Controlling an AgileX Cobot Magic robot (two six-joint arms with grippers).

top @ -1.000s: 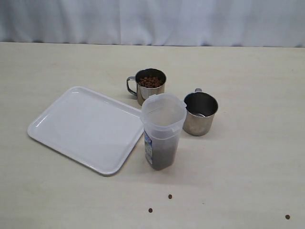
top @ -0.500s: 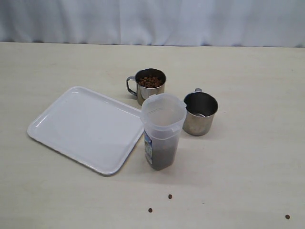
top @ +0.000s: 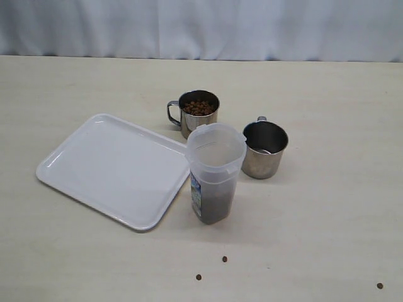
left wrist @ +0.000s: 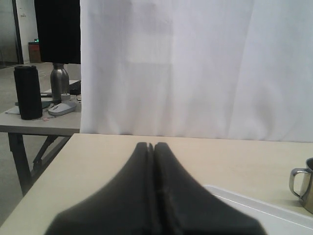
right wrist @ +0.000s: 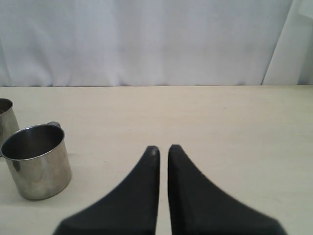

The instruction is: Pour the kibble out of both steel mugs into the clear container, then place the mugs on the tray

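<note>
One mug [top: 199, 112] has kibble [top: 199, 107] in it, so it is not yet poured. It stands at the far middle of the table [top: 327, 220], just behind the clear container [top: 215, 173]. Its handle [top: 172, 112] points left, over the far corner of the tray [top: 63, 165].

The other mug [top: 264, 150] looks empty. It stands to the right of the container, with its handle pointing far. The container has some kibble at the bottom. A few loose pellets [top: 225, 258] lie on the near part of the table.

Both arms are out of the wide view. The left gripper [left wrist: 150, 146] is closed, fingers touching, and holds nothing. The right gripper [right wrist: 163, 148] seems almost closed, with a thin slit between its fingers, and it holds nothing too.

The handle of the full mug faces the left arm's side. So the left arm looks best placed to grab it, and it must open first. The container is then to the near right of that mug, so the tip would go that way.
</note>
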